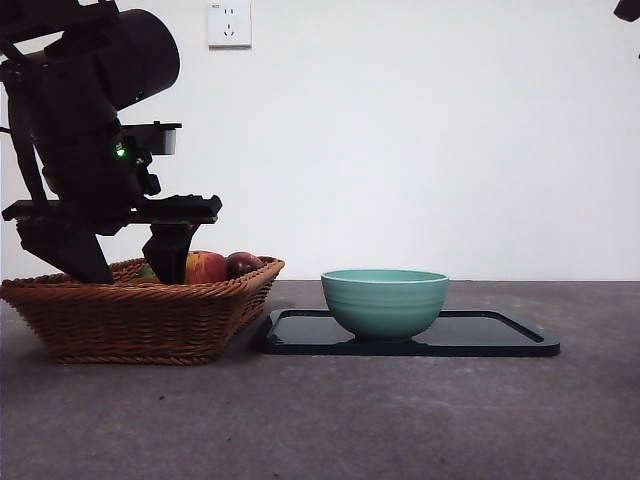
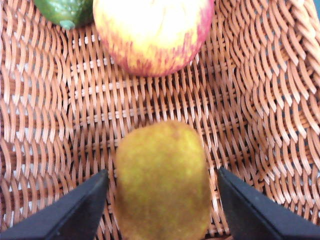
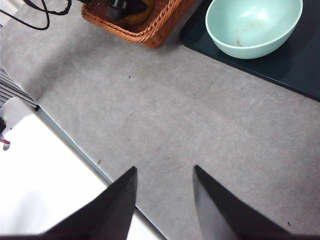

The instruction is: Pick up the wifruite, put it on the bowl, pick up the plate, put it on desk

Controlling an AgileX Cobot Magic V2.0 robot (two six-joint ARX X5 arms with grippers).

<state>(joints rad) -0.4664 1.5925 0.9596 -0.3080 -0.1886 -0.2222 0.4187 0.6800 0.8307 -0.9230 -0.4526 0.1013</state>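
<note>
The brown-tan wifruite (image 2: 162, 182) lies on the floor of the wicker basket (image 2: 250, 100). My left gripper (image 2: 162, 210) is open, one jaw on each side of the wifruite with a gap to each. In the front view this gripper (image 1: 120, 262) reaches down into the basket (image 1: 130, 315), whose wall hides the wifruite. The empty teal bowl (image 1: 385, 300) stands on the dark plate (image 1: 500, 338) on the grey desk (image 1: 330, 420). My right gripper (image 3: 162, 200) is open and empty above the desk (image 3: 175, 125), away from the bowl (image 3: 252, 27) and plate (image 3: 300, 62).
A red-yellow apple (image 2: 152, 32) and a green fruit (image 2: 65, 11) lie in the basket beyond the wifruite. The front view shows the apple (image 1: 205, 267) and a dark purple fruit (image 1: 242, 264) above the rim. The right arm shows as a black tip (image 1: 628, 10).
</note>
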